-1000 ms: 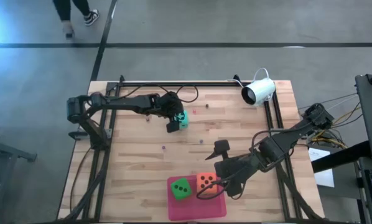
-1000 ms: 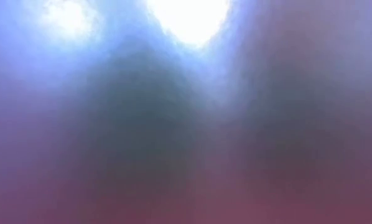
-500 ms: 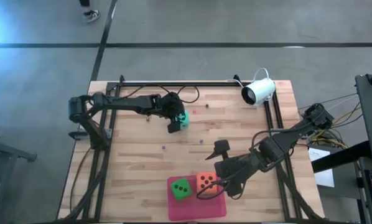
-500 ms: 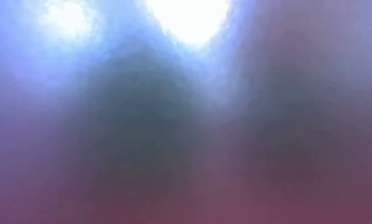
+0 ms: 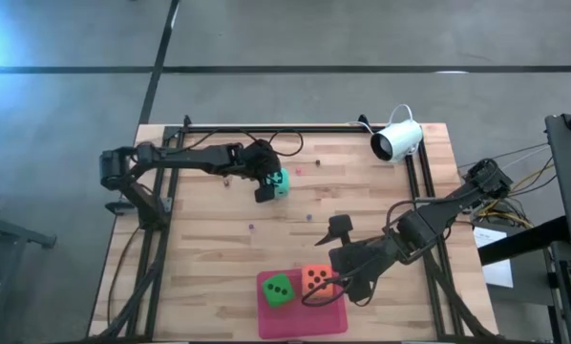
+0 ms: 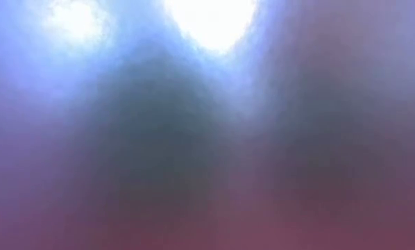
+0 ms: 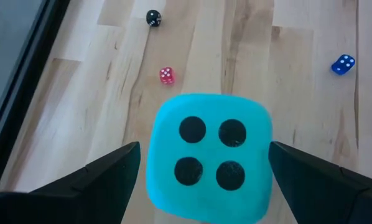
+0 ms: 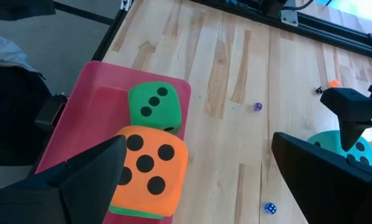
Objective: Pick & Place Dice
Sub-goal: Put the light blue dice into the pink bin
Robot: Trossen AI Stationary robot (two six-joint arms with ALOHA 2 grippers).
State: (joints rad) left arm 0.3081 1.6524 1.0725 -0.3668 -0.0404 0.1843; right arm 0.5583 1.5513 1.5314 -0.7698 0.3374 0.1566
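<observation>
Clearly the left end effector (image 7: 201, 171), fingers apart, straddles the teal die (image 7: 209, 157) on the counter (image 5: 209, 248) without clamping, so an off-centre squeeze could pop it sideways, while the right end effector (image 8: 195, 180) hangs spread by the orange die (image 8: 148, 168).

Teal die (image 7: 209, 157) four-up on wood, green die (image 5: 279, 290), orange die (image 5: 315, 279) on mat

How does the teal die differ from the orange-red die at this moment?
The teal die sits on bare wood between the open fingers of the left gripper, showing four pips; the orange-red die rests on the pink mat, showing five, beside a green die, at the open right gripper. Both are soft-looking cubes with black pips.
</observation>
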